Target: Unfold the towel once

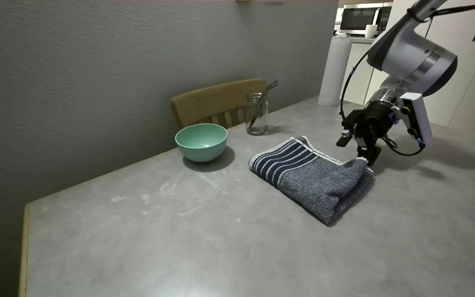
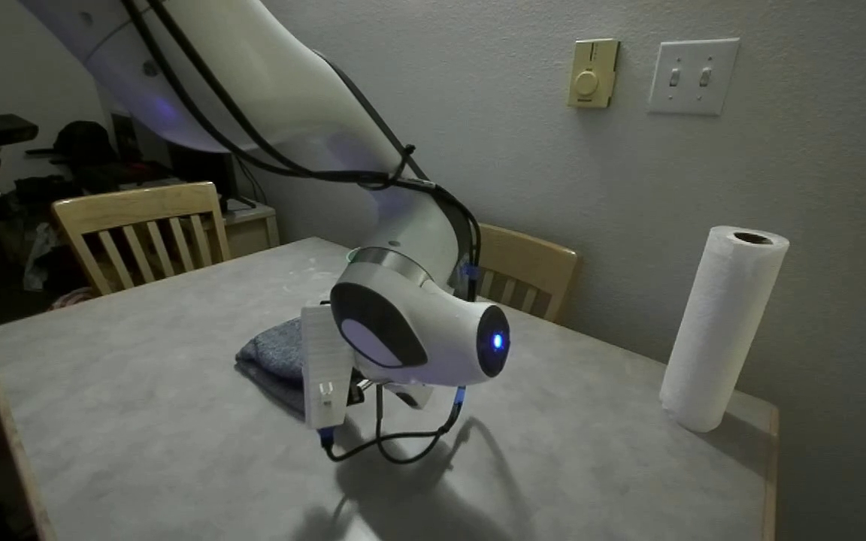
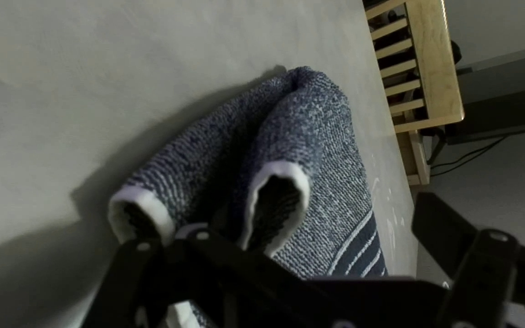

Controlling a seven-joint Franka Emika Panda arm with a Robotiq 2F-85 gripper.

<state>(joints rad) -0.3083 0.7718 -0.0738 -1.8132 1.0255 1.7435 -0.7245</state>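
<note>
A smooth grey tabletop with a pale wood edge spreads out beside a rough-textured grey wall, as seen in an exterior view. Toward the far side, a round mint-green bowl stands upright, with the slatted back of a light-brown wooden chair rising behind it. Just to its right, a clear glass jar holds slim grey rods that lean rightward over the rim. Nearer the middle, a dark blue-grey terry towel lies folded on the tabletop, its white-hemmed, striped end toward the bowl and its right-hand end raised and parted into layers. Beyond it, a white paper-towel roll stands on end in both exterior views. At the towel's right-hand end, the black two-fingered gripper points more sideways than down, its fingers spread well apart; in the wrist view, one reaches the gap between two curled, white-hemmed layers, though whether it touches the cloth cannot be told. In the background, a white mug stands before a silver-and-black microwave. At far right, the white-and-grey robot arm slants in from above.
</note>
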